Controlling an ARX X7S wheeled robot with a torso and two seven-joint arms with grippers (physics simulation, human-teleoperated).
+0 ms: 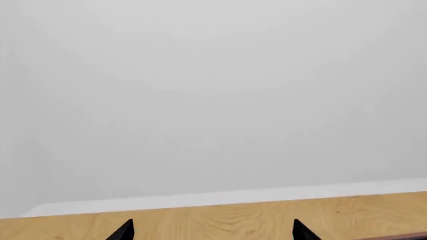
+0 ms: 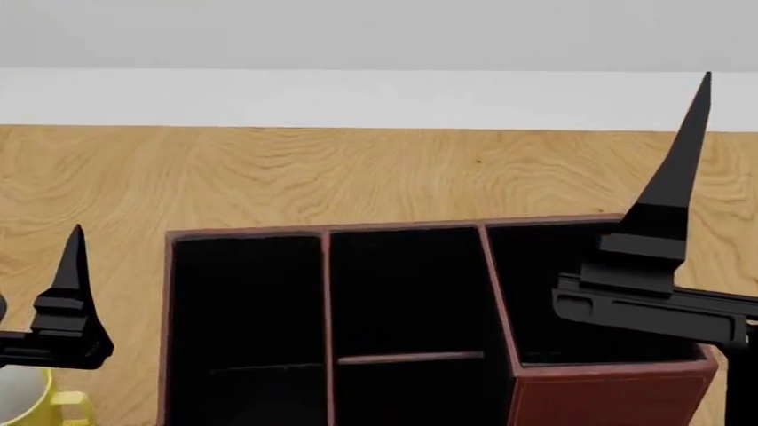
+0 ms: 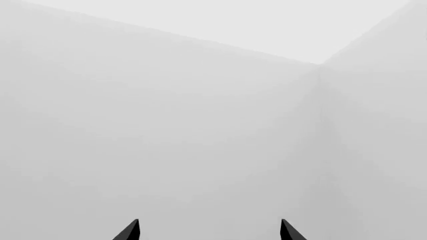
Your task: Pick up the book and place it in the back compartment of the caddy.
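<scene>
The caddy (image 2: pixel 598 395), a dark red-brown box with black lining, lies low in the middle of the head view. A low reddish crossbar (image 2: pixel 409 358) splits its middle column, and the short back compartment (image 2: pixel 403 293) lies beyond that bar. The book is not in view in any frame. My left gripper (image 1: pixel 213 232) is open and empty over the wooden table; its finger (image 2: pixel 71 275) points up to the left of the caddy. My right gripper (image 3: pixel 208 231) is open and empty; its finger (image 2: pixel 681 169) stands over the caddy's right cell.
A white-and-yellow mug (image 2: pixel 30 399) stands at the near left, just under the left gripper. The wooden table (image 2: pixel 355 177) runs back to a pale wall. The right wrist view shows only bare grey wall.
</scene>
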